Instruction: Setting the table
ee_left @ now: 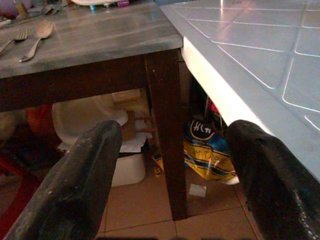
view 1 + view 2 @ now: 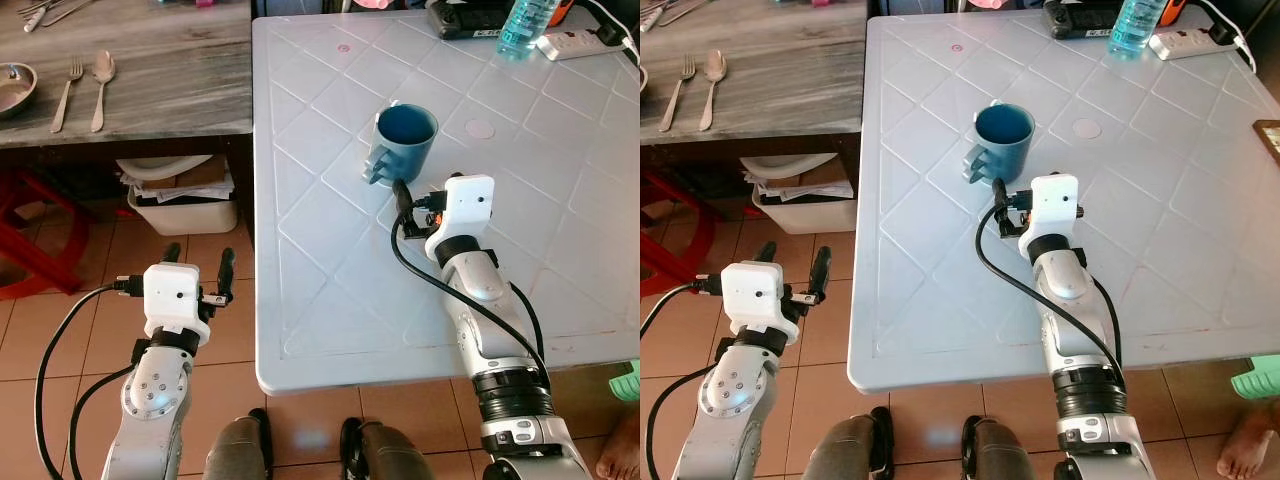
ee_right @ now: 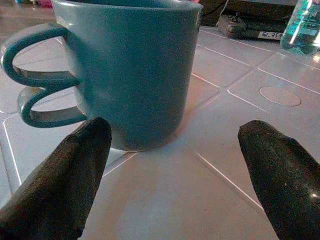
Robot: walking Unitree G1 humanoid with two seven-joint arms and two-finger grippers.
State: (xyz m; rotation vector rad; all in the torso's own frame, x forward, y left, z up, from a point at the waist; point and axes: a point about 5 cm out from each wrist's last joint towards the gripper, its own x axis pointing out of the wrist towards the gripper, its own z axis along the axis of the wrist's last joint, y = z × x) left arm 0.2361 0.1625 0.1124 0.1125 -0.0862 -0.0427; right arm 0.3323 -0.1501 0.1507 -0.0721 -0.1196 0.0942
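A blue mug [image 2: 405,140] with a double-loop handle stands upright on the white plastic table [image 2: 330,300], its handle towards the table's left edge. My right gripper [image 3: 175,132] hovers low over the table just short of the mug, open, with its left finger in front of the mug's base and its right finger off to the right of it and not touching it. My left gripper [image 2: 200,258] is open and holds nothing, high over the tiled floor beside the white table's left edge. A fork [image 2: 68,92] and a spoon [image 2: 101,88] lie side by side on the wooden table [image 2: 160,70] at the left.
A water bottle [image 2: 525,22], a power strip [image 2: 580,42] and a black device [image 2: 465,18] sit at the white table's far edge. A metal dish [image 2: 12,85] is on the wooden table, a white bin [image 2: 185,205] and a red stool [image 2: 30,235] below. A person's foot [image 2: 620,455] is at the right.
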